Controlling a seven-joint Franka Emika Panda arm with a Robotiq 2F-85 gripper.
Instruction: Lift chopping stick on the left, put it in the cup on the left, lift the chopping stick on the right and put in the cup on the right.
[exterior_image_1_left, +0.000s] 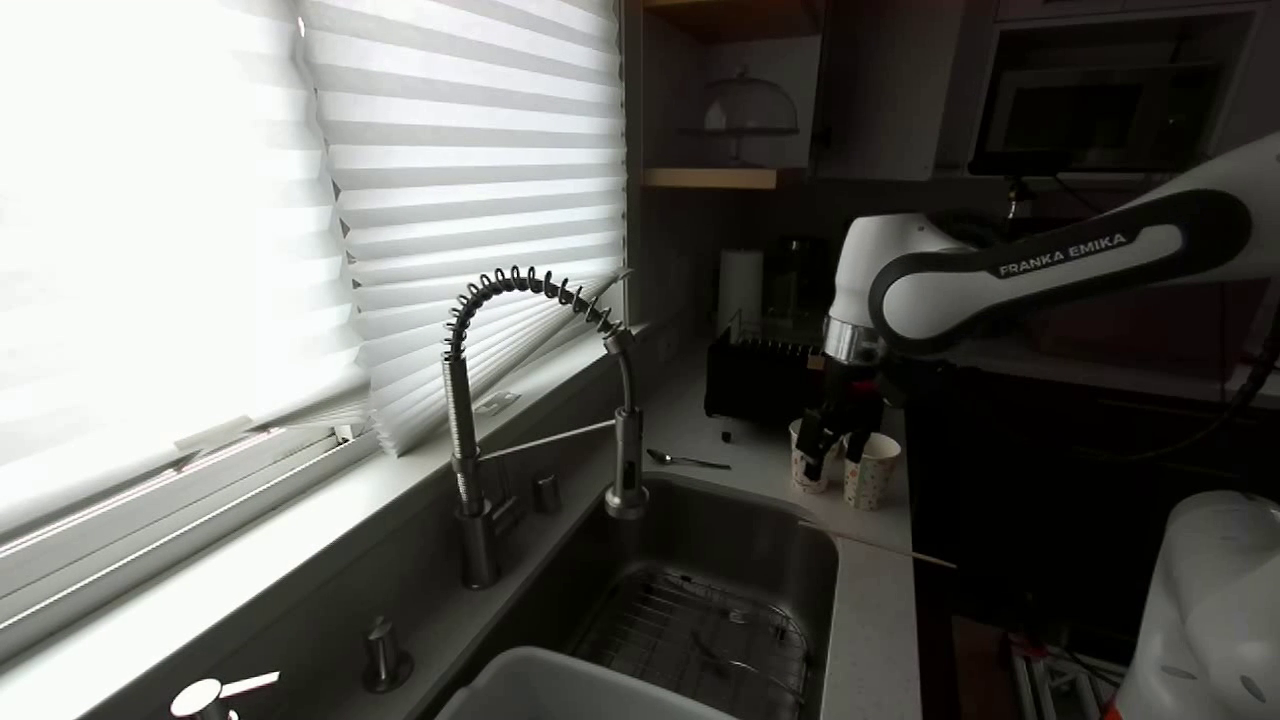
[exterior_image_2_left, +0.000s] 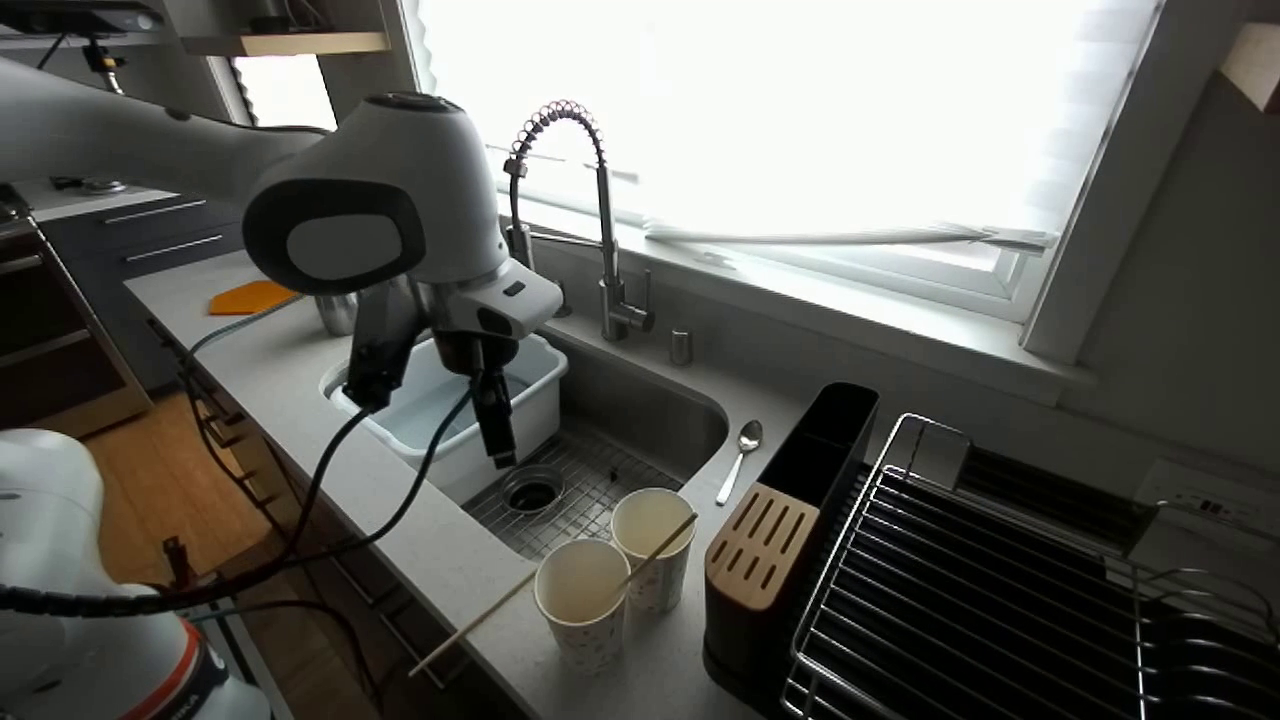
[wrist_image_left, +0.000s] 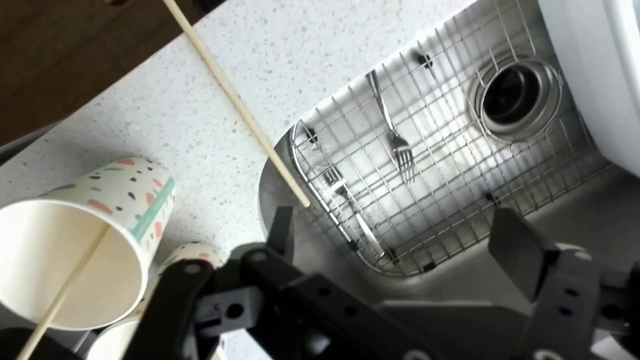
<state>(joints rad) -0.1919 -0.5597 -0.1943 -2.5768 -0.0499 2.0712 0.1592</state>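
Note:
My gripper (wrist_image_left: 398, 237) is open and empty, its fingers wide apart above the sink's end; it also shows in both exterior views (exterior_image_1_left: 834, 460) (exterior_image_2_left: 437, 432). A thin wooden chopping stick (wrist_image_left: 240, 102) lies across the counter strip, one end over the sink, the other past the counter's front edge; it also shows in both exterior views (exterior_image_1_left: 890, 547) (exterior_image_2_left: 475, 622). Two speckled paper cups stand side by side. The cup nearer the front edge (exterior_image_2_left: 590, 645) holds another chopping stick (exterior_image_2_left: 660, 548), which leans out over the cup behind (exterior_image_2_left: 665, 585). That stick's lower end is hidden inside.
The sink holds a wire grid, two forks (wrist_image_left: 400, 150) (wrist_image_left: 367, 230) and a white tub (exterior_image_2_left: 548, 400). A tall spring faucet (exterior_image_1_left: 460, 410) stands behind it. A spoon (exterior_image_2_left: 738, 465), black utensil holder (exterior_image_2_left: 760, 540) and wire dish rack (exterior_image_2_left: 940, 560) stand near the cups.

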